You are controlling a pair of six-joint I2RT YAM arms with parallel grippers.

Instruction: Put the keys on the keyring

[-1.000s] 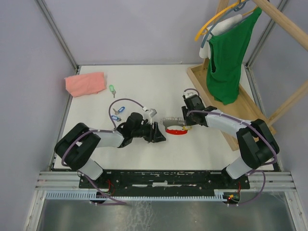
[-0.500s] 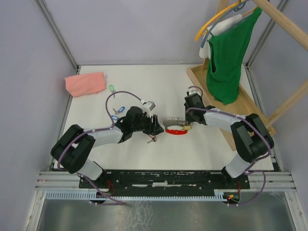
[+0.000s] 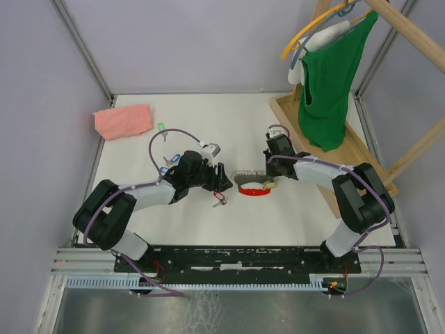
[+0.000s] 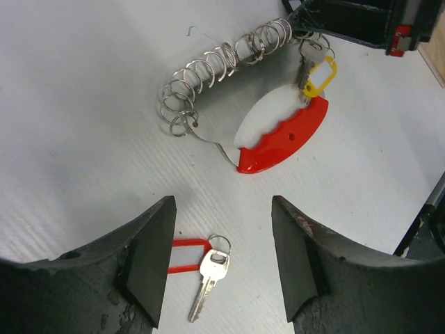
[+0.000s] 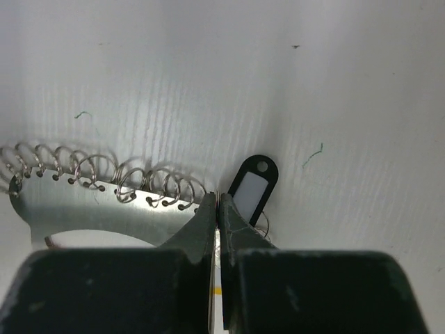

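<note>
Bright diffuse light; faint soft shadows; frames sharp.

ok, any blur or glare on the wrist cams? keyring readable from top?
Left wrist: keyring and red-tag key sharp, no harsh glare; left fingers dark, slightly soft. Right wrist: right fingers blurred up close; loops and black tag in focus, soft shadow beneath. Top: even light, keyring visible but loops too small to resolve.

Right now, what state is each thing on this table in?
Keyring, yellow key seems hooked on.
Red key, loose, off the ring.
Blue keys, loose.
Green key, loose.
Left hand, open over the red key.
Right hand, shut on the keyring's end.
Cloth, folded.
Green top, hanging.
</note>
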